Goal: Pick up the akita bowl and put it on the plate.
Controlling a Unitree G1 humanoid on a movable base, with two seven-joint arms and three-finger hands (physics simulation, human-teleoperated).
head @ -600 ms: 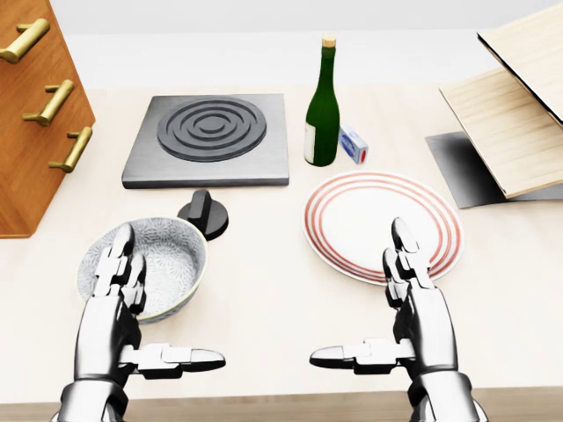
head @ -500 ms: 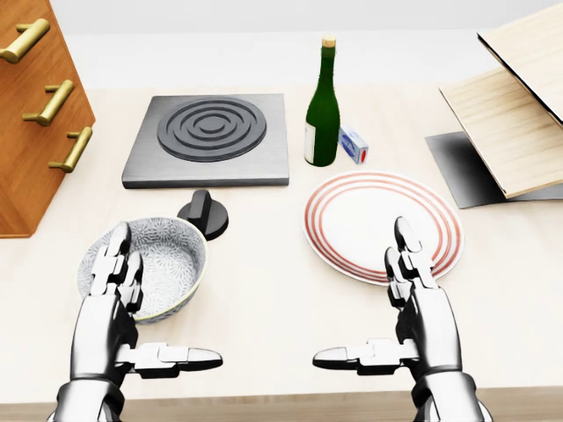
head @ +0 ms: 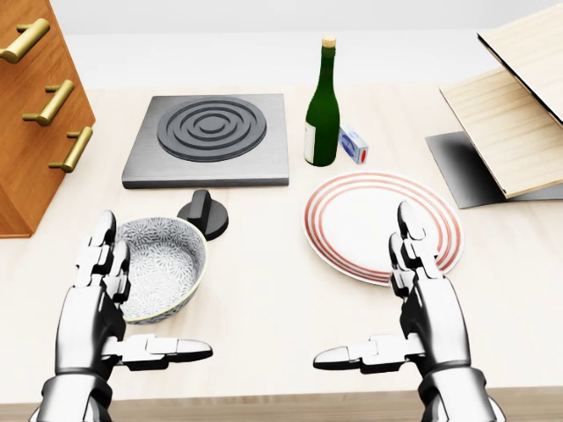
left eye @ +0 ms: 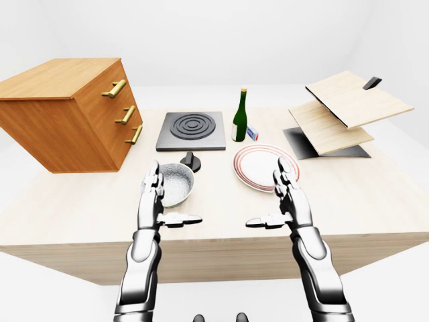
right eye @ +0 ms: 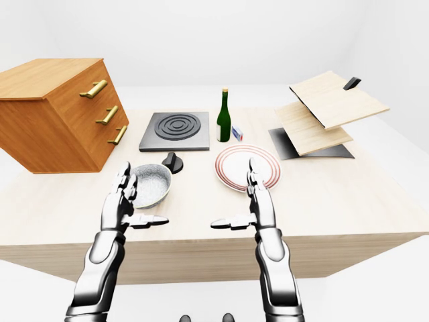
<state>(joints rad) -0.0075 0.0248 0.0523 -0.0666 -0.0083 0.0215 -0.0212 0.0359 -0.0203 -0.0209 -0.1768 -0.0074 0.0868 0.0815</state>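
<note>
The akita bowl [head: 167,264], grey with a fine white pattern, sits on the table at the lower left of the head view. My left hand [head: 123,308] is open at the bowl's left rim, fingers straight up and thumb pointing right below it. The white plate with red rings [head: 369,220] lies empty to the right of the bowl. My right hand [head: 396,308] is open over the plate's lower edge, thumb pointing left.
A black knob [head: 204,214] lies just above the bowl. A black hotplate [head: 209,138], a green bottle [head: 323,110] and a small box [head: 354,144] stand higher up. A wooden drawer unit [left eye: 74,111] is at left, tilted wooden boards [left eye: 342,111] at right.
</note>
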